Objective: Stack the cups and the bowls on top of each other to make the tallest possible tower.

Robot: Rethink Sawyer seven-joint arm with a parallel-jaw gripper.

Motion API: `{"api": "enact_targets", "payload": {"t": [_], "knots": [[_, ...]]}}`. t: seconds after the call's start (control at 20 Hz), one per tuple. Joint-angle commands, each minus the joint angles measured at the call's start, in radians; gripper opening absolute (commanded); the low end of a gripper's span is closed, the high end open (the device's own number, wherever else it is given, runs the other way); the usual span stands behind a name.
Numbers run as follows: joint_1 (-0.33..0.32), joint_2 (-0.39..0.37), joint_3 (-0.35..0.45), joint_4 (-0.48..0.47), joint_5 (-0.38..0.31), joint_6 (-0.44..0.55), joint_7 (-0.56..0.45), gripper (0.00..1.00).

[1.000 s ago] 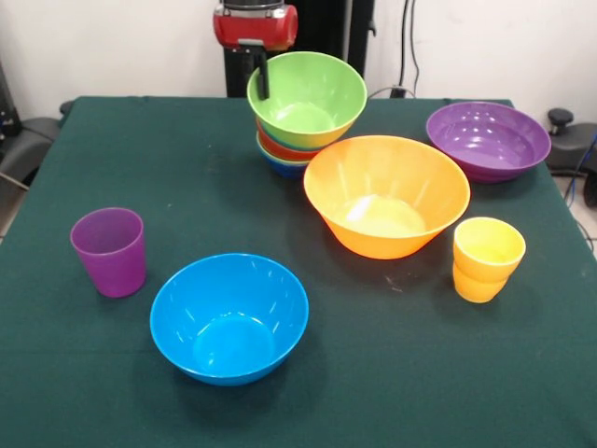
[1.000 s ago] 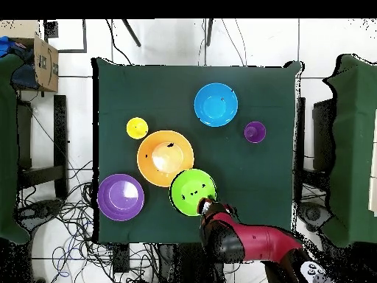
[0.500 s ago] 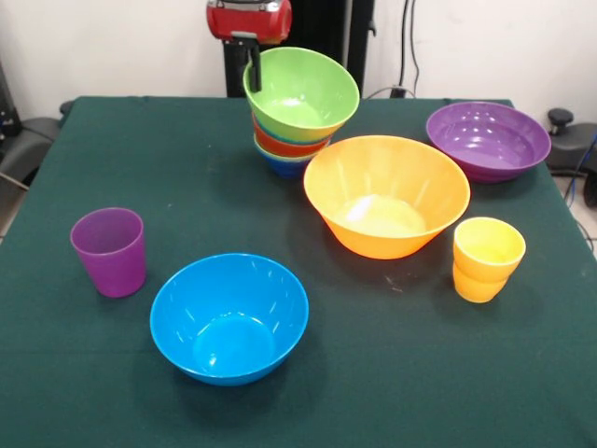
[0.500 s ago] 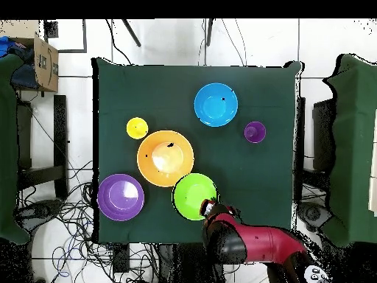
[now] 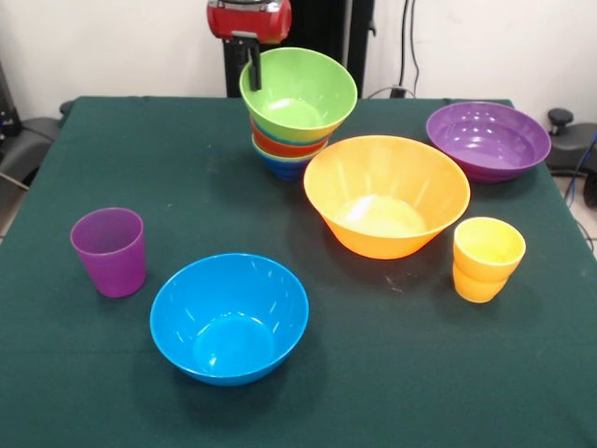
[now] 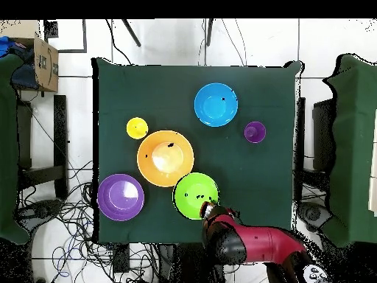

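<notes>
My gripper [image 5: 253,73] is shut on the far-left rim of the large green bowl [image 5: 300,93]. That bowl sits tilted on top of the tower [image 5: 285,149], a pile of small red-orange and blue bowls. In the overhead view the gripper [image 6: 208,211] is at the green bowl's [image 6: 196,195] lower right edge. A large orange bowl [image 5: 386,196] stands just right of the tower, and a wide purple bowl [image 5: 488,140] at the far right. The large blue bowl [image 5: 229,317] is at the front. A purple cup [image 5: 109,250] stands at the left and a yellow cup [image 5: 488,259] at the right.
A dark green cloth covers the table [image 5: 140,149]. The tower stands close to the table's far edge. In the overhead view, a cardboard box [image 6: 44,63] and loose cables [image 6: 70,214] lie on the floor beside the table.
The gripper moved back a little and shifted left in the front view. The green bowl went with it, tipping and sliding slightly on the pile. Nothing else moved.
</notes>
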Motion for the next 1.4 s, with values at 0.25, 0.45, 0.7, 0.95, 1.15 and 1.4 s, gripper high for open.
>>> {"api": "enact_targets", "payload": {"t": [0.25,0.45,0.7,0.95,1.15,1.4], "knots": [[0.041,0.128,0.022,-0.076,-0.083,-0.008,0.019,0.00],[0.042,0.132,0.024,-0.079,-0.083,-0.001,0.019,0.00],[0.035,0.168,0.030,-0.094,-0.090,-0.027,0.021,0.00],[0.034,0.176,0.034,-0.088,-0.090,-0.044,0.025,0.00],[0.041,0.184,0.025,-0.097,-0.091,-0.051,0.028,0.00],[0.050,0.171,0.010,-0.099,-0.095,-0.055,0.025,0.00]]}}
